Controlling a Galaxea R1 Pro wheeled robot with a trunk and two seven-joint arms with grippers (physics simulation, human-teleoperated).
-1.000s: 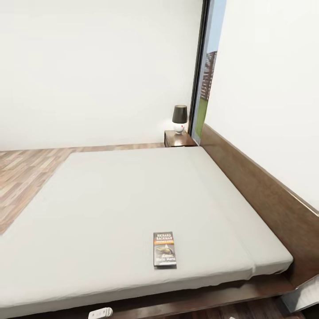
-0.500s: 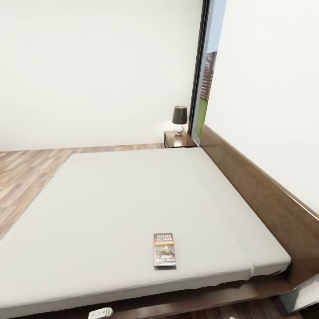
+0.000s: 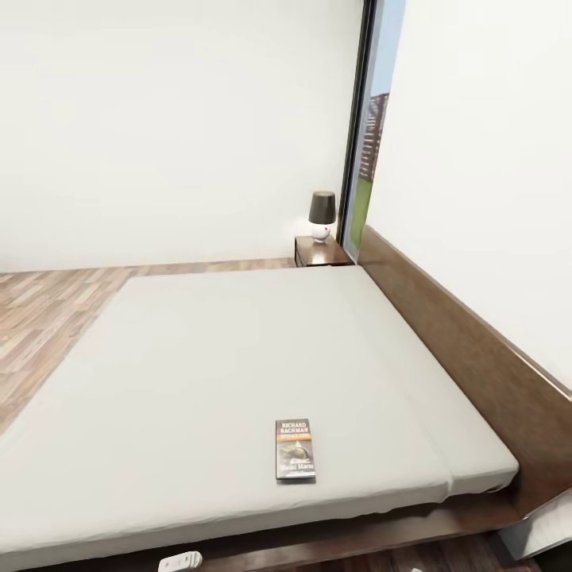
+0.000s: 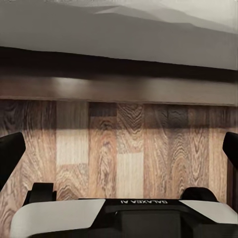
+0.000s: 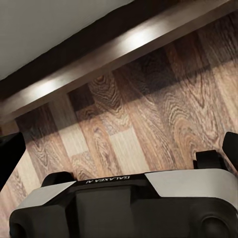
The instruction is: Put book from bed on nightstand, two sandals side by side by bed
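Nearest, the left gripper [image 4: 119,148] points down at the wood-plank floor [image 4: 124,148], its dark fingers spread wide apart with nothing between them; its casing reads "GALAXEA AI", printed upside down as the wrist camera sees it. The right gripper [image 5: 121,148] is spread the same way over the floor, with the same lettering on its body. Both wrist views show the bed's dark wooden frame [image 4: 119,89] crossing just beyond the fingers, with the pale mattress above it.

In the head view, a small white part of the robot [image 3: 179,562] pokes up at the near edge of the bed [image 3: 238,357]. The book [image 3: 295,449] lies flat on the off-white mattress near its near edge, slightly right of centre, alone on the surface. Its cover reads "RICHARD BACHMAN" in white above an orange band; the smaller lettering lower down is too blurred to read.

The headboard [image 3: 461,334] runs along the right side. At the far right corner stands the nightstand [image 3: 319,250], carrying a lamp [image 3: 322,214] with a dark shade and white base. Just right of it rises a black-framed window [image 3: 369,135].
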